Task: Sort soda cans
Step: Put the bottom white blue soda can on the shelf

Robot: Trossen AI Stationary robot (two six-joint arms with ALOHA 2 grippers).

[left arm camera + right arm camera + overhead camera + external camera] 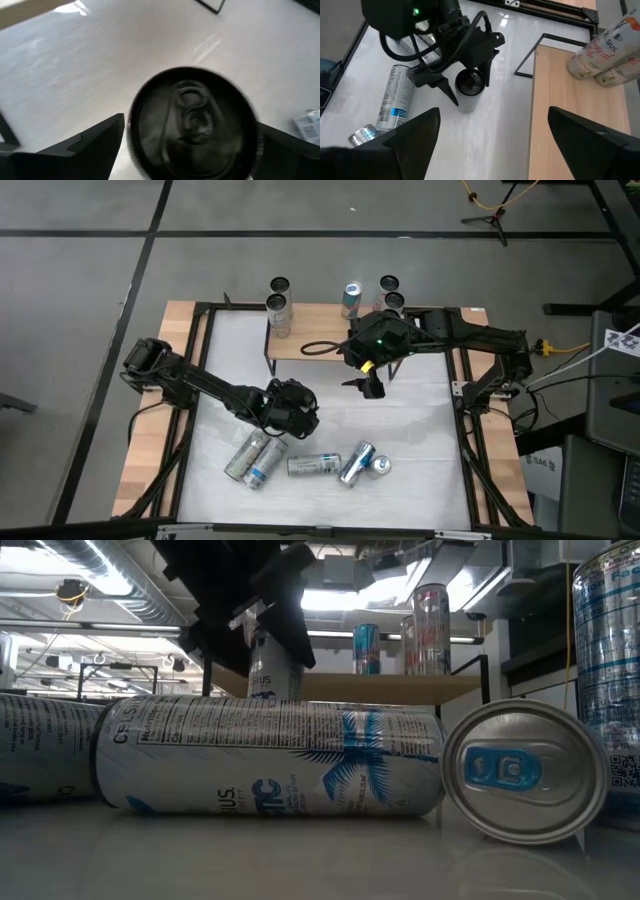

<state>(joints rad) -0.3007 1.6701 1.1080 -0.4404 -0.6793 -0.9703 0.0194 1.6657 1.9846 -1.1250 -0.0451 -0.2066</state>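
Observation:
A soda can with a dark top (192,125) stands upright on its base on the white table, also seen in the right wrist view (470,92). My left gripper (467,80) is open, one finger on each side of this can's upper part. My right gripper (495,145) hangs open with nothing between its fingers, high above the table's middle (372,385). Several silver soda cans lie on their sides near the table's front edge (313,465). Others stand on the wooden shelf (351,298) at the back. My left gripper comes slanting down from the table's left, its fingers level with the top rim of the can (150,95). A thin gap shows between one finger (95,145) and the can. At the other finger (287,152) I cannot tell whether it touches.
A wooden shelf (310,345) on a dark frame spans the table's far side and carries several upright cans (280,310). In the low view a lying can (270,755) and an end-on can (525,770) fill the foreground. Bare white table lies between the two grippers.

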